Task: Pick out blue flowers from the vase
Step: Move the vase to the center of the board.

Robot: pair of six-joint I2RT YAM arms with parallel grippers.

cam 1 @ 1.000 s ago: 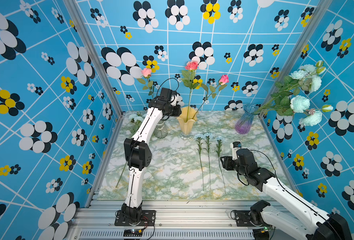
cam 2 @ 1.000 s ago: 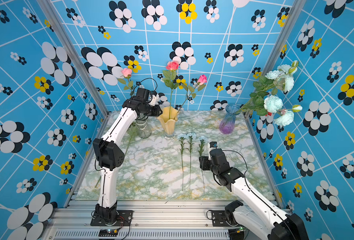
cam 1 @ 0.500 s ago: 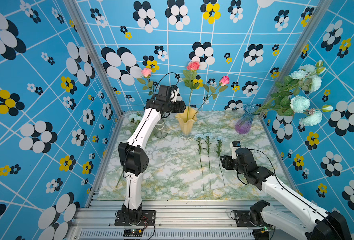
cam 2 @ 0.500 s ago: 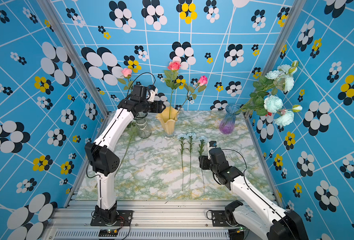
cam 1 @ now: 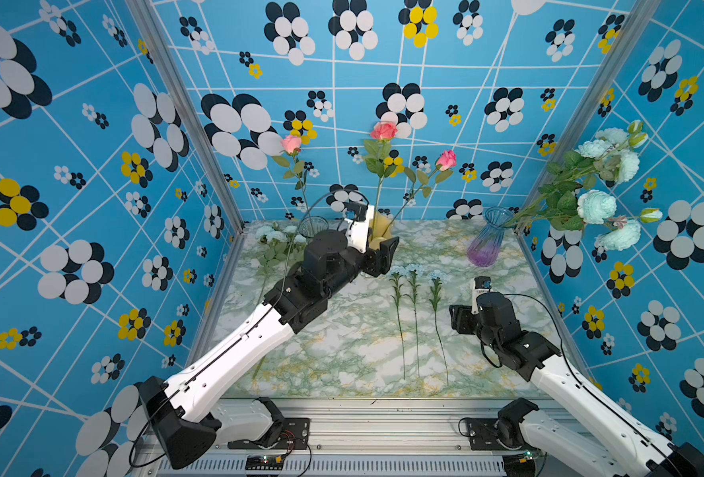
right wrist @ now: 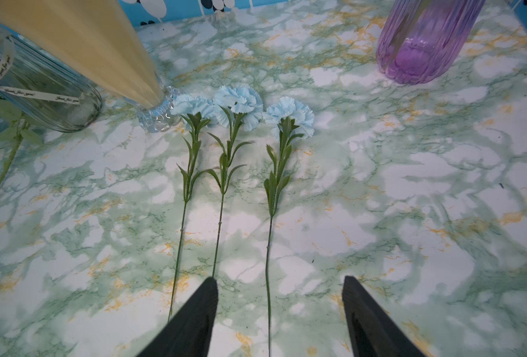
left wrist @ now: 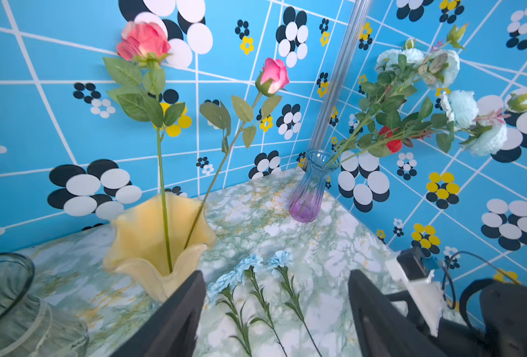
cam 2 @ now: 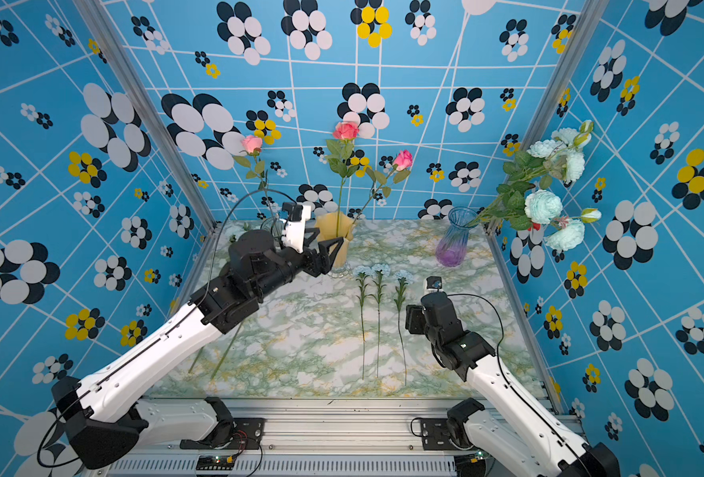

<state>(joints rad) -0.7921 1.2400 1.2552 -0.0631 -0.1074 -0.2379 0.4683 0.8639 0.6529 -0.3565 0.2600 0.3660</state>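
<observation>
On the marble table [cam 1: 342, 330] lie three blue carnations [right wrist: 237, 102]; left gripper [left wrist: 275, 273] and right gripper [right wrist: 279, 278] both gape empty.

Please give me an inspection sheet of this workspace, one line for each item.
Surface: marbled table top, no spill seen.
Job's things: three blue carnations lie side by side; blue peony spray leans out of the purple vase; another pale spray lies beside the clear vase.
Clutter: yellow vase holding two pink roses.
Grippers: left gripper open, empty, near the yellow vase; right gripper open, empty, over the carnation stems.
Cables: black cable arches over the left arm.
Surroundings: blue flower-print walls.
</observation>
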